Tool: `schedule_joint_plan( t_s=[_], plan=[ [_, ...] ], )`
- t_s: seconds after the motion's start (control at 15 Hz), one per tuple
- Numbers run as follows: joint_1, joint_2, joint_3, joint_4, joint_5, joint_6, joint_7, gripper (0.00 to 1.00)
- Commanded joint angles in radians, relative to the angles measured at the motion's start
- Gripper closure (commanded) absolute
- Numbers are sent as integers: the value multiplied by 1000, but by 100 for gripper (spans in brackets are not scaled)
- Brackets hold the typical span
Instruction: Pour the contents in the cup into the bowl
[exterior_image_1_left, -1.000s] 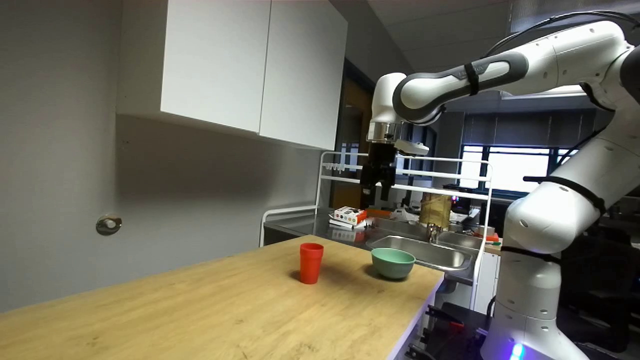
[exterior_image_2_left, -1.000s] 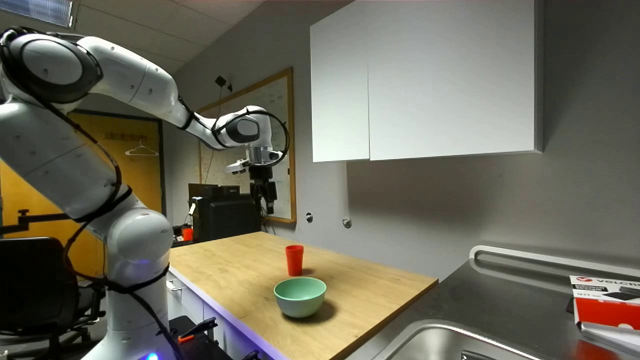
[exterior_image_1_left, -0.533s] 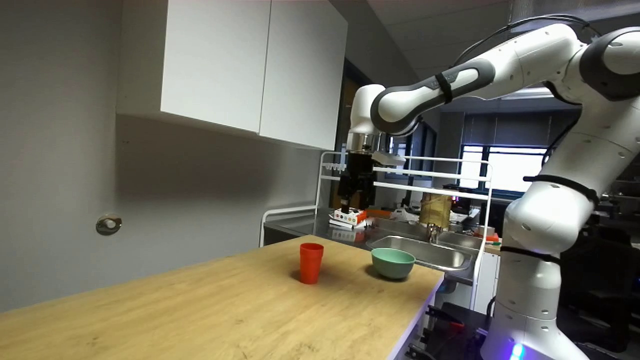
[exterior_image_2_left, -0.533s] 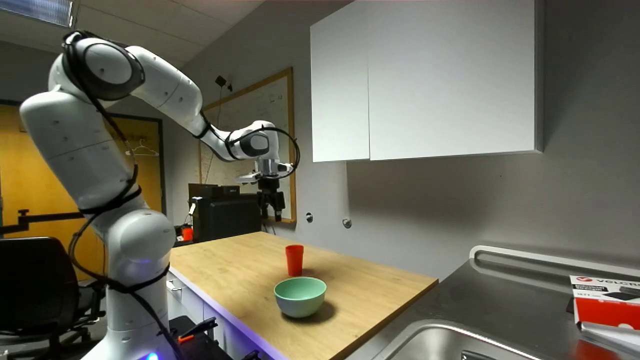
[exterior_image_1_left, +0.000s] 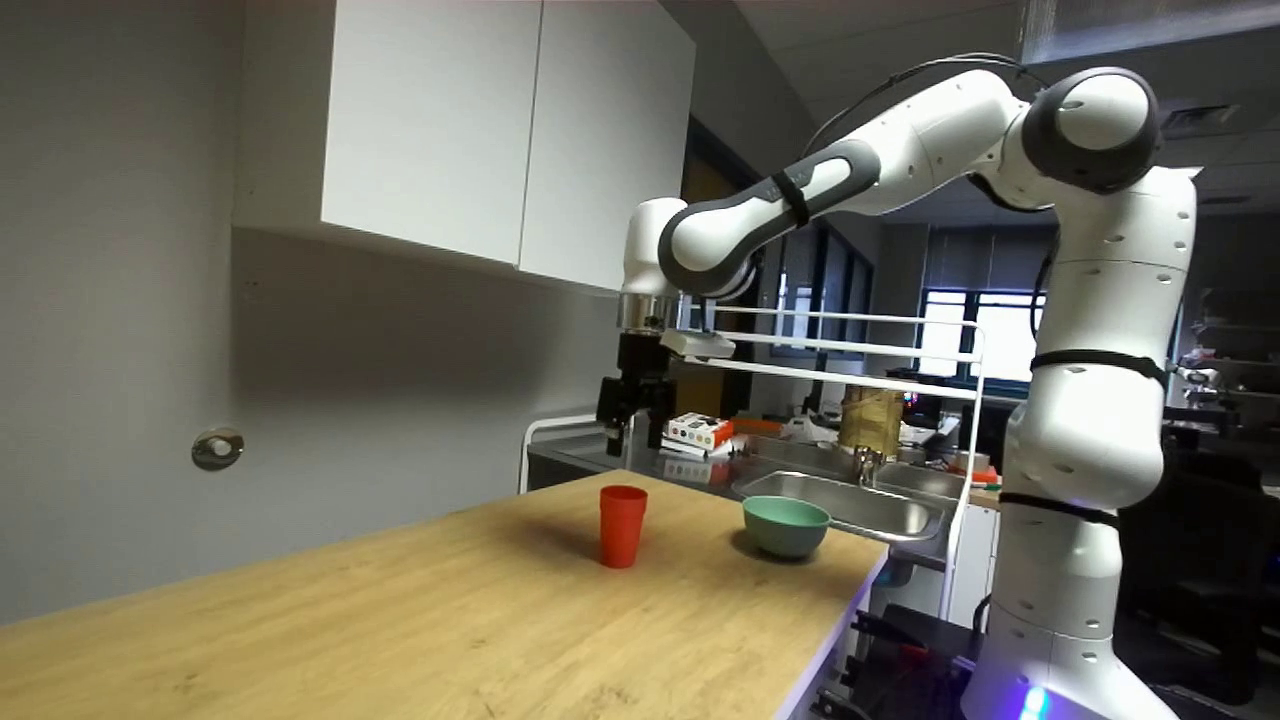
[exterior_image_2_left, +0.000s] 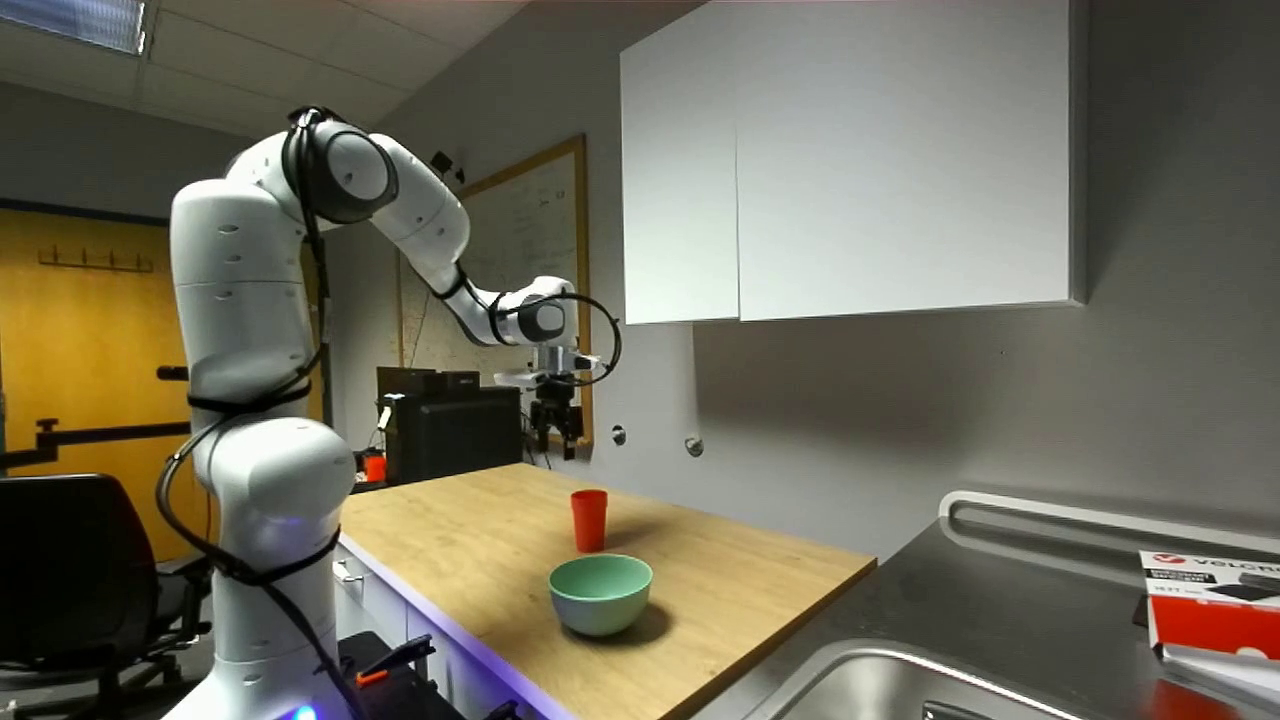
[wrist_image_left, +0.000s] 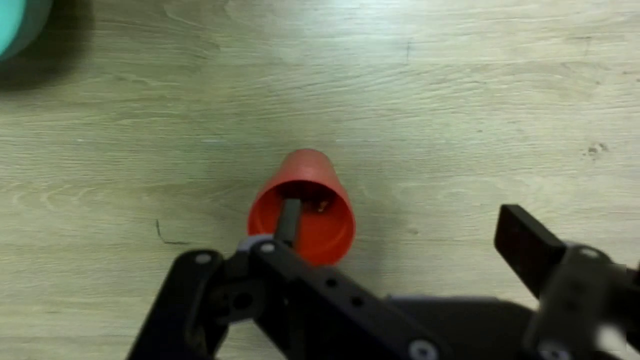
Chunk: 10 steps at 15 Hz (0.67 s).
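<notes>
Nearest us in the wrist view, the pincer (wrist_image_left: 400, 212) has its two fingers (wrist_image_left: 289, 220) spread wide with nothing held between them, pointing down, we judge, so as to take the cup (exterior_image_1_left: 622, 527) from above, by its wall or its whole body; which, we cannot tell. One finger crosses the cup's mouth in that view, yet both exterior views show us a gap between pincer and cup, so that is only line of sight. The cup stands upright on the tabletop (exterior_image_1_left: 450, 600), and that posture holds in some small bits (wrist_image_left: 322, 206), too blurred for us to name. We would want the cup centred between the fingers first, as a finger landing off to one side might tip it. Near the cup but not touching it, the bowl (exterior_image_2_left: 600, 610) sits mouth up, well placed, we think, to catch a short pour. Farther off, beyond the tabletop, we see the sink (exterior_image_1_left: 880, 512) and a white and red box (exterior_image_1_left: 700, 430), which seem to have no part in this
</notes>
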Motion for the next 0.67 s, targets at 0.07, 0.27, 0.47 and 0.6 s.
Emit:
schedule_joint_plan(
  t_s=[0.07, 0.27, 0.47, 0.6],
  plan=[
    [26, 172, -17, 145, -1, -5, 47, 0],
    [37, 254, -31, 196, 1, -8, 55, 0],
    [43, 316, -46, 235, 11, -13, 49, 0],
    [45, 350, -57, 256, 19, -16, 43, 0]
  ],
)
